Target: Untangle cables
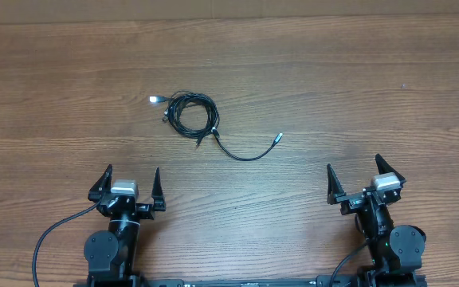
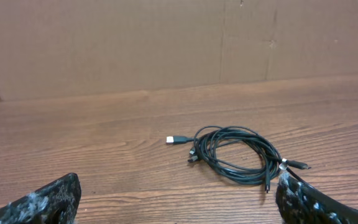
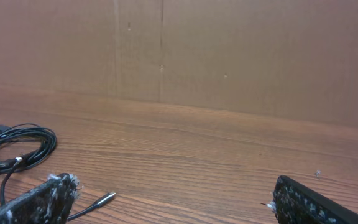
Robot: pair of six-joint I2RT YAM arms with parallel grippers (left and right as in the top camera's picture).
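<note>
Blurred at the bottom of each wrist view, the left fingers (image 2: 48,202) and the right fingers (image 3: 36,199) stand spread wide with nothing between them, both arms well above the near edge of the wooden surface (image 1: 357,72). The cables (image 1: 191,113) lie out ahead on that surface as one loose coil, with a white plug (image 1: 153,99) poking out on its far left side and a single tail (image 1: 241,155) curving off to the right, ending in a silver plug (image 1: 277,138). Taken whole, the bundle runs crosswise, left to right. The coil sits ahead and slightly right of the left fingers, which are clearly the nearer pair; the tail's plug is closer to the right fingers, ahead and to their left. How many cords make up the coil is hard to tell, possibly two or three.
</note>
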